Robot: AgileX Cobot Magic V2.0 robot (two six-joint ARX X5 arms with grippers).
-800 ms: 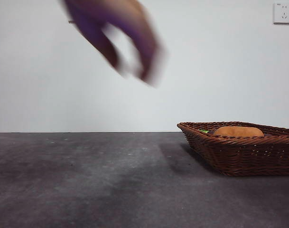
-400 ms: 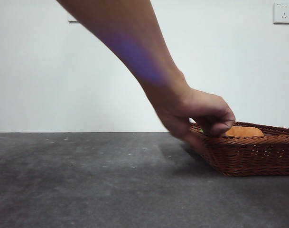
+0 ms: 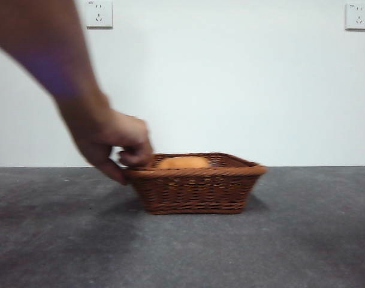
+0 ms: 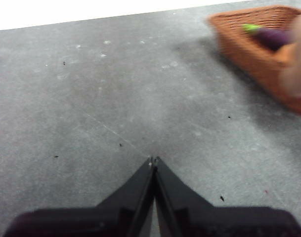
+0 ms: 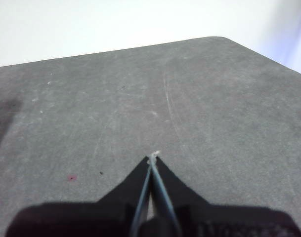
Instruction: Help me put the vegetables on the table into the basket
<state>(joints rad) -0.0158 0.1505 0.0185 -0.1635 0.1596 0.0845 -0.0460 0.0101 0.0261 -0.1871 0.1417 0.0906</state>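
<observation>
The brown wicker basket [image 3: 194, 191] stands on the dark grey table [image 3: 302, 240] near the middle of the front view. A person's hand [image 3: 113, 147] grips its left rim. An orange-brown vegetable [image 3: 182, 162] shows just above the rim inside it. In the left wrist view the basket [image 4: 249, 47] holds a purple eggplant with a green stem [image 4: 269, 35], with the blurred hand [image 4: 297, 59] on its edge. My left gripper [image 4: 153, 161] is shut and empty above bare table, well away from the basket. My right gripper [image 5: 153, 157] is shut and empty over bare table too.
A white wall with two power sockets [image 3: 99, 13] rises behind the table. The table's rounded far corner [image 5: 222, 38] shows in the right wrist view. The person's forearm [image 3: 41, 54] reaches in from the upper left.
The hand came down, took the basket's rim and slid the basket left from the right edge to the middle of the table. Neither gripper appears in the front view.
</observation>
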